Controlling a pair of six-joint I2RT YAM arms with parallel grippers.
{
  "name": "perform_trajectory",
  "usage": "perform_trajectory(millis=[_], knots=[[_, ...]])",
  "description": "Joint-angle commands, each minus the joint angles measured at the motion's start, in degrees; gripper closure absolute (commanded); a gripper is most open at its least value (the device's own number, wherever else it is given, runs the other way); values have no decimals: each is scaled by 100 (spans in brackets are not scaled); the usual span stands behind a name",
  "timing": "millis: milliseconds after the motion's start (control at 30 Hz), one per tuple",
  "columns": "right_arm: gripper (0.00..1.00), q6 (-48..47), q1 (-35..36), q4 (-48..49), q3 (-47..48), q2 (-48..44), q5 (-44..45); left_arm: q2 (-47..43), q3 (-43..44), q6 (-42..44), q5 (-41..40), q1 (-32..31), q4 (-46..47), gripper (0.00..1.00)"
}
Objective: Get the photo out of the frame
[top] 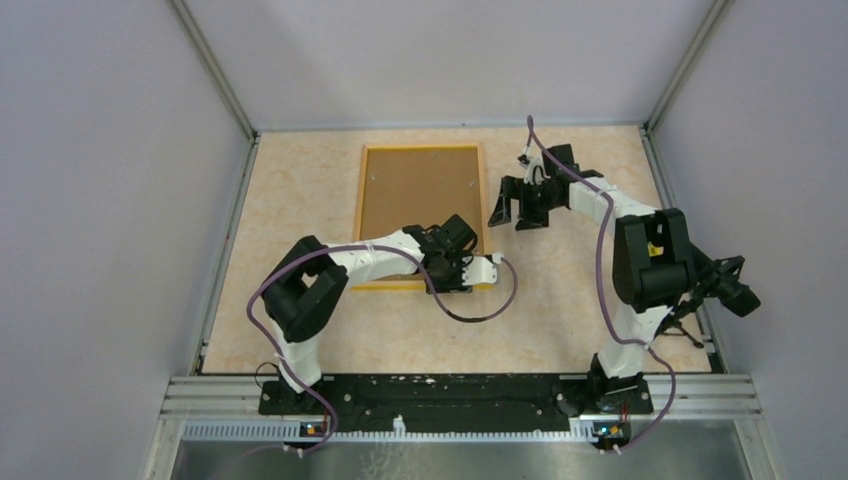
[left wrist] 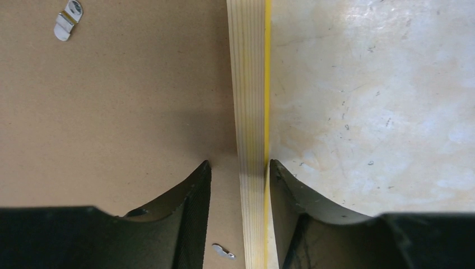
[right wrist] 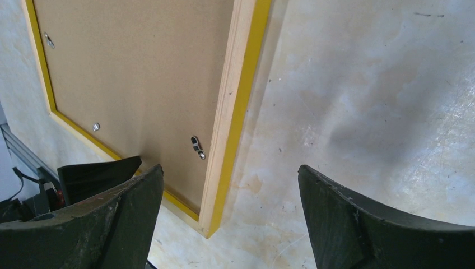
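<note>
The frame lies face down on the table, its brown back panel up inside a light wooden rim with a yellow edge. The photo is hidden under the back panel. My left gripper straddles the rim on the frame's front side near the right corner. In the left wrist view the left gripper has its outer finger against the yellow edge, and a gap still shows between its inner finger and the rim. My right gripper hangs open over bare table beside the frame, holding nothing.
Small metal retaining clips sit on the back panel near the rim. Grey walls close in the table on three sides. The arm bases and a metal rail run along the near edge.
</note>
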Motion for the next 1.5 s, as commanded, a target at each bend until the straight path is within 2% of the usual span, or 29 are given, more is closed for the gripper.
perform_trajectory(millis=[0, 67, 333, 733, 1033, 1267, 1467], knots=[[13, 136, -82, 166, -105, 43, -203, 333, -283, -151, -86, -164, 208, 56], [13, 164, -94, 191, -132, 53, -265, 333, -244, -297, 1, -172, 133, 62], [13, 214, -131, 242, -197, 118, -754, -85, 266, -822, 469, -130, -306, 99], [13, 1061, -191, 1117, -683, 258, -2115, -781, 357, -861, 771, 26, -544, 100], [13, 1757, -189, 1750, -804, 495, -2544, -1257, 183, -990, 1213, 135, -428, 100], [15, 2536, -62, 2612, -869, 805, -2995, -1572, 76, -1009, 1546, 194, -260, 100], [22, 3825, 2, 4022, -1015, 1079, -3418, -1795, -42, -819, 2007, 218, -239, 100]])
